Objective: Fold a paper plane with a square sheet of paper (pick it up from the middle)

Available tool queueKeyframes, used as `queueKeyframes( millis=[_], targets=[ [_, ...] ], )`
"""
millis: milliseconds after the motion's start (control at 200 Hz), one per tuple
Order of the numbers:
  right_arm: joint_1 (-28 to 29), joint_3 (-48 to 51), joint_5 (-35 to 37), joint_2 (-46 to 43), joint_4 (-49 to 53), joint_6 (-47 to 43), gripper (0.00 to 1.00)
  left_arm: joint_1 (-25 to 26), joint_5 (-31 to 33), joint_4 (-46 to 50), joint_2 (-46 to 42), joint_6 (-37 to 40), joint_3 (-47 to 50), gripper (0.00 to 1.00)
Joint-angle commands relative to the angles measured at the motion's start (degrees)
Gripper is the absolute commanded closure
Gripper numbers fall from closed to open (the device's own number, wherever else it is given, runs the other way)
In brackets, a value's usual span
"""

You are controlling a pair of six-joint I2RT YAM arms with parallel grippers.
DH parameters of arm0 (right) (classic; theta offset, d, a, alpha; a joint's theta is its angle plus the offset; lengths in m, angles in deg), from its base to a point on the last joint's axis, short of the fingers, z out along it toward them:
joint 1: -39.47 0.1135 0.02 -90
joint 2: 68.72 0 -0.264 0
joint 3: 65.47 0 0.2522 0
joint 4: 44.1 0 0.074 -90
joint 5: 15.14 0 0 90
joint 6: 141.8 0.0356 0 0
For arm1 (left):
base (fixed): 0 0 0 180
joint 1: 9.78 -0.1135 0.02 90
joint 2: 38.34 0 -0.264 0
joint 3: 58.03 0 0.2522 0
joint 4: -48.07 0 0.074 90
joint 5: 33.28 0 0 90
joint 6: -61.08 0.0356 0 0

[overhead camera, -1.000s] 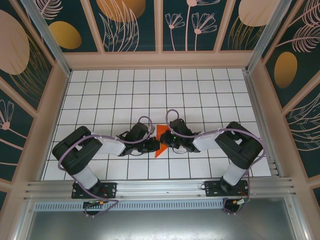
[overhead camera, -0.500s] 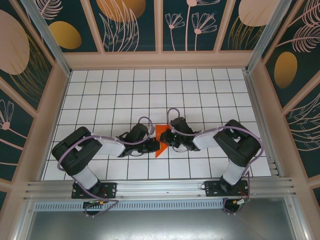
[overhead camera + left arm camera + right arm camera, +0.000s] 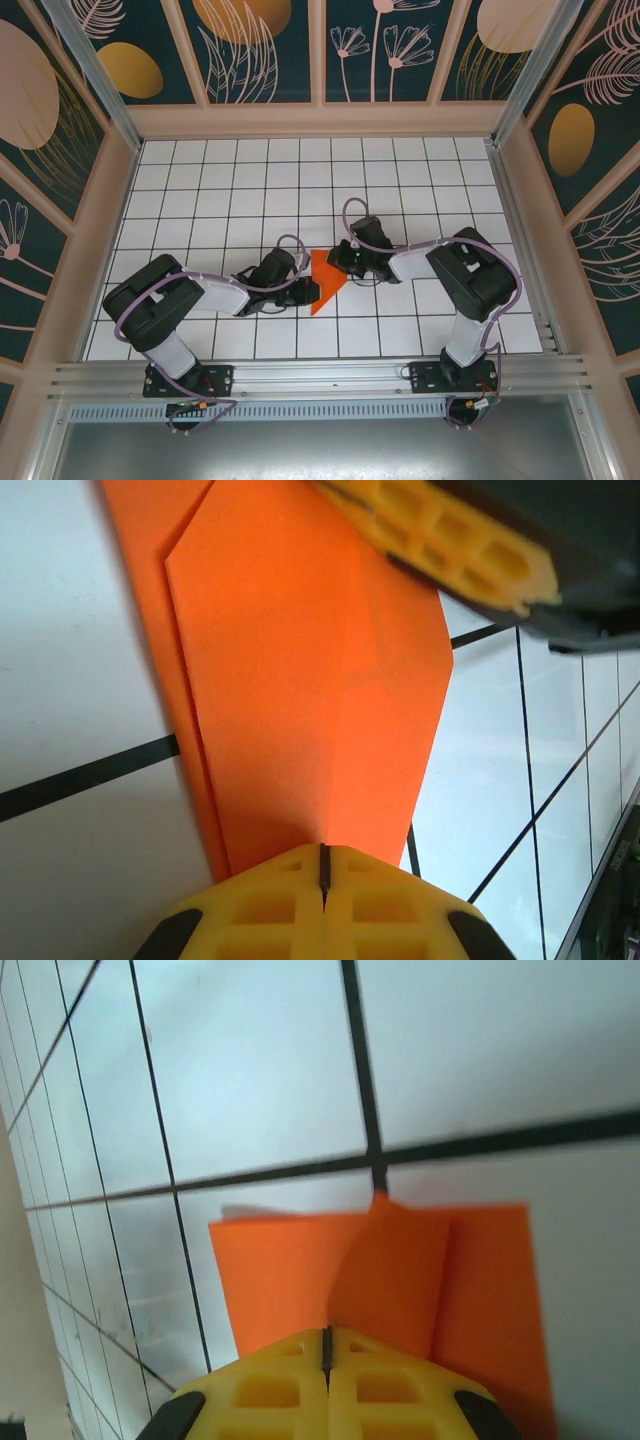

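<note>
Two grippers meet mid-frame on the desk (image 3: 200,180). The left gripper (image 3: 307,292), jaws together, rests on the folded orange sheet of paper (image 3: 328,281); the right gripper (image 3: 341,263), jaws together, touches its upper-right edge. Likely best: press along the crease without sliding the sheet.

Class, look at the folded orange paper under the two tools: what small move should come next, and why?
Probably slide the shut right tool along the paper to flatten its crease. Its middle looks slightly raised there, and the shut left tool sits on the narrow end, seemingly pinning it.
</note>
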Motion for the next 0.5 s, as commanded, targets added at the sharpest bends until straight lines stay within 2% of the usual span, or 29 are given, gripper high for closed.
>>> queueKeyframes(
  millis=[0, 180, 495],
  targets=[
    [-3.73, -1.76, 5.68, 2.99, 3.01, -3.55, 0.92, -0.39, 6.95, 16.87, 3.64, 3.08, 4.71, 1.00],
    [-6.99, -3.36, 4.70, 4.42, 3.39, -4.71, 0.92, -0.40, 7.20, 17.36, 3.55, 3.92, 5.31, 1.00],
    [-7.80, -6.19, 3.36, 1.20, 5.69, -6.84, 0.91, -0.39, 6.72, 18.11, 1.31, 5.67, 5.88, 1.00]
  ],
)
